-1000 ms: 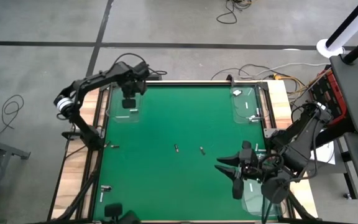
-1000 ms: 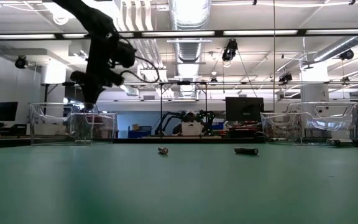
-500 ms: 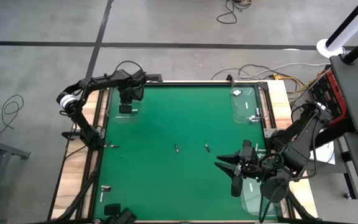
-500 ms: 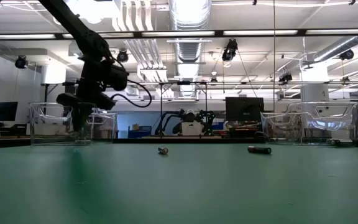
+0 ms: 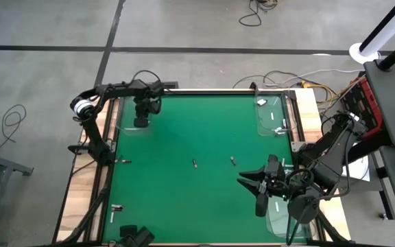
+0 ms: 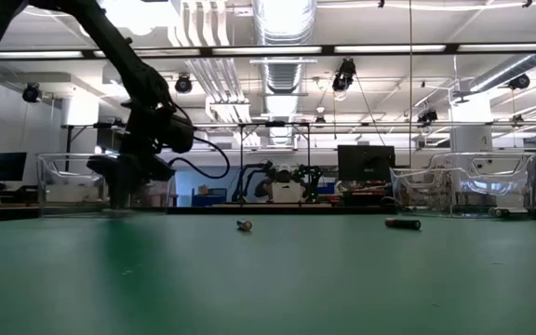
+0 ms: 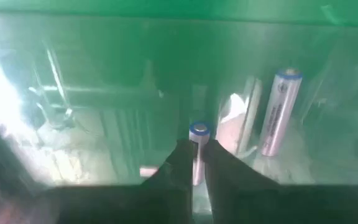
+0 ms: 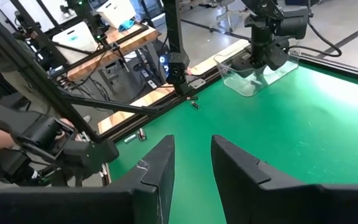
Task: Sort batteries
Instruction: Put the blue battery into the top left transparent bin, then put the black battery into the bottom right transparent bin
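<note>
My left gripper (image 5: 141, 121) (image 6: 122, 189) reaches down into the clear tray (image 5: 133, 127) at the far left and is shut on a silver battery with a blue-ringed end (image 7: 197, 133). A second silver battery (image 7: 280, 112) lies in that tray. Two small dark batteries (image 5: 194, 163) (image 5: 232, 160) lie on the green mat near its middle; the low view shows them too (image 6: 244, 224) (image 6: 403, 223). My right gripper (image 5: 256, 190) (image 8: 191, 143) waits open above the mat at the near right, holding nothing. My left gripper pinches the battery between its two fingers (image 7: 219, 163). The battery lies along the fingers, and its blue-ringed end (image 7: 198, 129) sticks out past the tips. The fingers come from above, pointing down into the tray. Whether that end touches the tray floor, I cannot tell.
A clear tray (image 5: 273, 116) with batteries in it stands at the far right, and another clear tray (image 5: 283, 218) sits at the near right under my right arm. Loose batteries (image 5: 122, 161) (image 5: 115, 207) lie along the left rim. The mat's middle has only the two small dark batteries near it.
My left gripper has gone down into the far-left tray with the battery, still shut on it. The right-hand dark battery on the mat has rolled toward the table's right edge. The other one has stayed put.
</note>
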